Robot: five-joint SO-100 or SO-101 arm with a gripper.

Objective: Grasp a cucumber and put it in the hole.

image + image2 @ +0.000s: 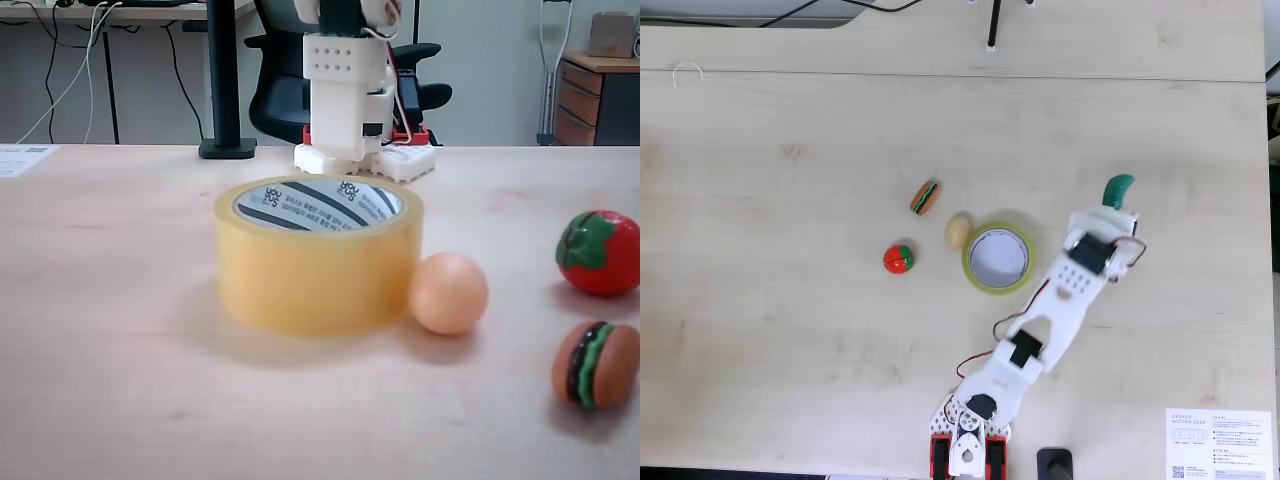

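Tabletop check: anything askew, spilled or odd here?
Nothing spilled or damaged. The tape roll sits flat, with ball, tomato and burger beside it. The cucumber sticks out at the arm's tip, apart from the roll.

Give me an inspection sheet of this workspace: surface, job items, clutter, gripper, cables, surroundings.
Surface: light wood table, bare around the toys.
Job's things: cucumber at the tip of the arm, right of the tape roll in the top-down fixed view; hole looks empty.
Clutter: peach ball touching the roll; tomato; burger; paper sheet at the table corner.
Gripper: gripper at the cucumber; jaws hidden, grip unclear.
Cables: red and black wires along the arm.
Surroundings: office chair, drawer cabinet.
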